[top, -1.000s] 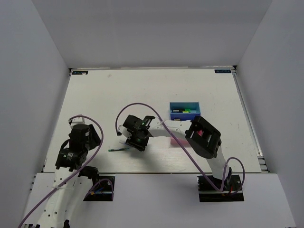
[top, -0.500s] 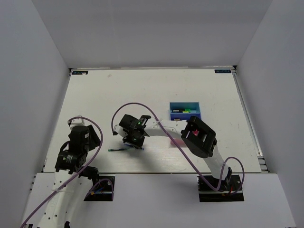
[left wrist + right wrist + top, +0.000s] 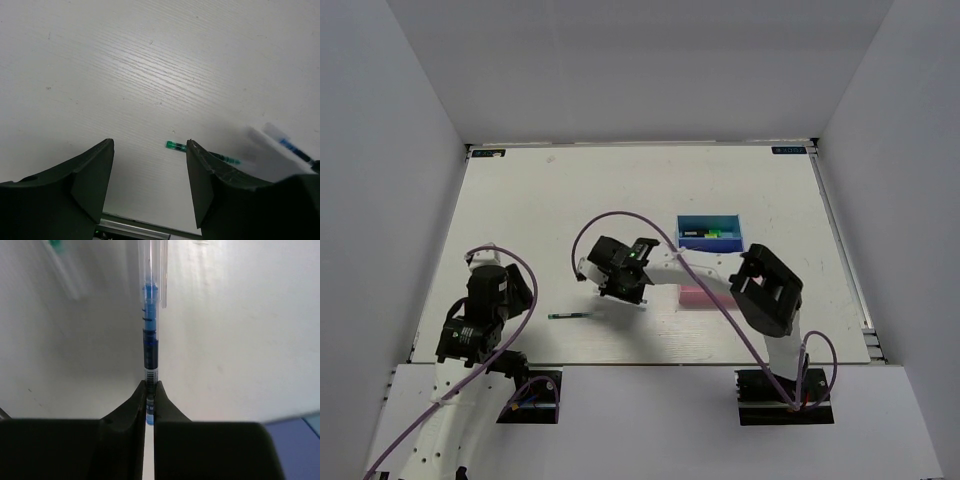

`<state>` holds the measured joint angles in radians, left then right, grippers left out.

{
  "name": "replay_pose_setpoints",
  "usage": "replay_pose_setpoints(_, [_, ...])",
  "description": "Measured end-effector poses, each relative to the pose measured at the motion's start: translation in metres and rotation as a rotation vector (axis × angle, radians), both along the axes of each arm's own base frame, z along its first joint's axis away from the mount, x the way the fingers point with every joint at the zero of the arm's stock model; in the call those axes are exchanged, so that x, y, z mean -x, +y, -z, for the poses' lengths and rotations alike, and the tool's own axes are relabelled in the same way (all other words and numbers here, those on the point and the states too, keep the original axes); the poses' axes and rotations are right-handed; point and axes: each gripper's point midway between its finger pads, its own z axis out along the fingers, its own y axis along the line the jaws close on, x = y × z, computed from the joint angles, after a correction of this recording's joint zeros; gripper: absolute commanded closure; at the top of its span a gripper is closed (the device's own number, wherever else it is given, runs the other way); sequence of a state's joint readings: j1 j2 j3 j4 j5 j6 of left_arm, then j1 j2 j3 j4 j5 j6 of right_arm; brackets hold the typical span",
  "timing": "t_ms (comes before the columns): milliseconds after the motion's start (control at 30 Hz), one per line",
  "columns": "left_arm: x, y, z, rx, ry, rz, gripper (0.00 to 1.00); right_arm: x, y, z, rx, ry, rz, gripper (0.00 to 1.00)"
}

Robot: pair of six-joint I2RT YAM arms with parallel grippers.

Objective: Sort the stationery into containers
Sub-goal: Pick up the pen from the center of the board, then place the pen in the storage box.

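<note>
The right hand (image 3: 150,390) is clamped tight on a thin blue pen (image 3: 149,335), gripping it near one end so that the clear barrel and its clip stick out well past the fingertips. In the overhead view this arm stretches from its base at the near edge leftward, so the hand and pen are above the middle of the counter (image 3: 620,190), somewhat toward the near edge. A second thin pen (image 3: 570,314), green, lies flat on the counter close to the near edge, left of the middle and just to the near left of the right hand. The left hand (image 3: 150,150) stands over the near-left corner with its fingers apart and nothing between them; its wrist view shows the green pen's tip on the bare surface between the fingers. Right of the middle sits the light blue tray (image 3: 710,221), holding dark items with a green patch, and nearer the near edge a part of the pink tray (image 3: 695,298) shows beside the right arm.
</note>
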<state>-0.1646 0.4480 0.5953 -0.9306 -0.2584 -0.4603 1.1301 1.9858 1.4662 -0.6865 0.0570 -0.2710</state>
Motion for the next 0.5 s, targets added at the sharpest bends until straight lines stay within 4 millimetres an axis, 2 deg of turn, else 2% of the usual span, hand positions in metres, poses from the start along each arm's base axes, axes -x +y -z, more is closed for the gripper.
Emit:
replay_pose_setpoints(67, [0.0,-0.002,0.0,0.008,-0.001,0.01,0.3,-0.011,-0.005,-0.019,-0.017,-0.05,0.003,1.0])
replay_pose_setpoints(200, [-0.005,-0.013,0.0,0.038,-0.007,0.065,0.31,-0.035,-0.02,-0.077,-0.09,-0.191,0.008,1.0])
replay_pose_setpoints(300, [-0.007,-0.036,0.009,0.107,0.026,0.177,0.35,-0.044,-0.045,-0.123,-0.15,-0.315,0.001,1.0])
replay_pose_setpoints(367, [-0.007,-0.051,0.014,0.152,0.063,0.25,0.36,-0.047,-0.066,-0.146,-0.17,-0.392,-0.008,1.0])
replay_pose_setpoints(433, [-0.008,-0.063,0.018,0.187,0.094,0.308,0.36,-0.047,-0.09,-0.156,-0.166,-0.455,-0.021,1.0])
replay_pose_setpoints(500, [-0.007,-0.073,0.022,0.212,0.124,0.357,0.36,-0.045,-0.119,-0.156,-0.133,-0.502,-0.052,1.0])
